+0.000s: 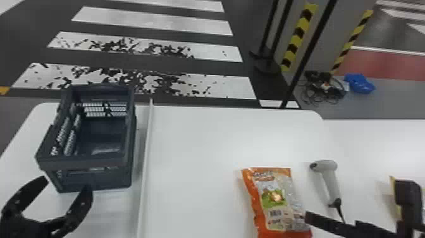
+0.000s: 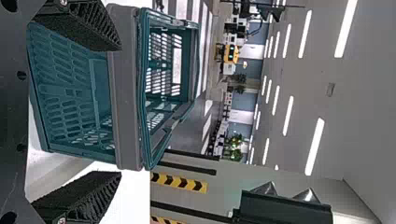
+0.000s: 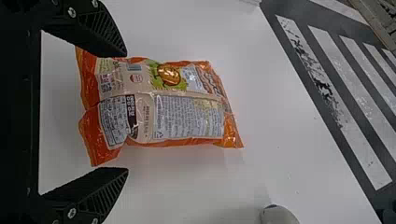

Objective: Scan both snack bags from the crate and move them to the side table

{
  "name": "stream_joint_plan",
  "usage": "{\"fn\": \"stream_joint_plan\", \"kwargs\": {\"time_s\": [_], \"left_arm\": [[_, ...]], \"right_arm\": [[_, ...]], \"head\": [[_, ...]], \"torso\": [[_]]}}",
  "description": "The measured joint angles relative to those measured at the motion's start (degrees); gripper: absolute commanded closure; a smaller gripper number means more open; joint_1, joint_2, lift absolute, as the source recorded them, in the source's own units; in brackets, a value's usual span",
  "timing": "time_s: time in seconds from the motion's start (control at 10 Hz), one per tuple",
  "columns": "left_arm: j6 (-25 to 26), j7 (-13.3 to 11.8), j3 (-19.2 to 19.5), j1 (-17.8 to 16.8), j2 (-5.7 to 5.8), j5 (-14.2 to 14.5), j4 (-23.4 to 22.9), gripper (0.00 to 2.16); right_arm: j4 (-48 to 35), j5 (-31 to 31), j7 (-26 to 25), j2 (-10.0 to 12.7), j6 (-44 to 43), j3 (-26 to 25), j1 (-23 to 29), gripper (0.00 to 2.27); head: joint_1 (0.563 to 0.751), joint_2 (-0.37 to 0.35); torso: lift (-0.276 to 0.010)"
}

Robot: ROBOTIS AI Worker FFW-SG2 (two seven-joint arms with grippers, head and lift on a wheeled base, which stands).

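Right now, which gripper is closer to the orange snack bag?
Right. The right gripper is at the snack bag's near end; the left gripper is over by the crate.

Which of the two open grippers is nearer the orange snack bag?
The right gripper, its open fingers close by the snack bag; the left gripper, also open, is at the crate's near end.

Head view: looked forward and down over the bench (image 1: 196, 142). Left wrist view: faced the crate (image 2: 126, 88), close and nearly level. Right wrist view: looked down on a snack bag (image 3: 163, 107), close by. The head view shared both.
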Motion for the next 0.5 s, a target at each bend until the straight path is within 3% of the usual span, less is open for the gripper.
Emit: {"fn": "stream_joint_plan", "kwargs": {"time_s": [0.5], "left_arm": [[-0.03, -0.09, 0.00, 0.02, -0.13, 0.00, 0.40, 0.04]], "right_arm": [[9.36, -0.36, 7.61, -0.63, -0.32, 1.45, -3.99, 0.13]], "head": [[0.695, -0.118]], "torso": [[-0.099]]}}
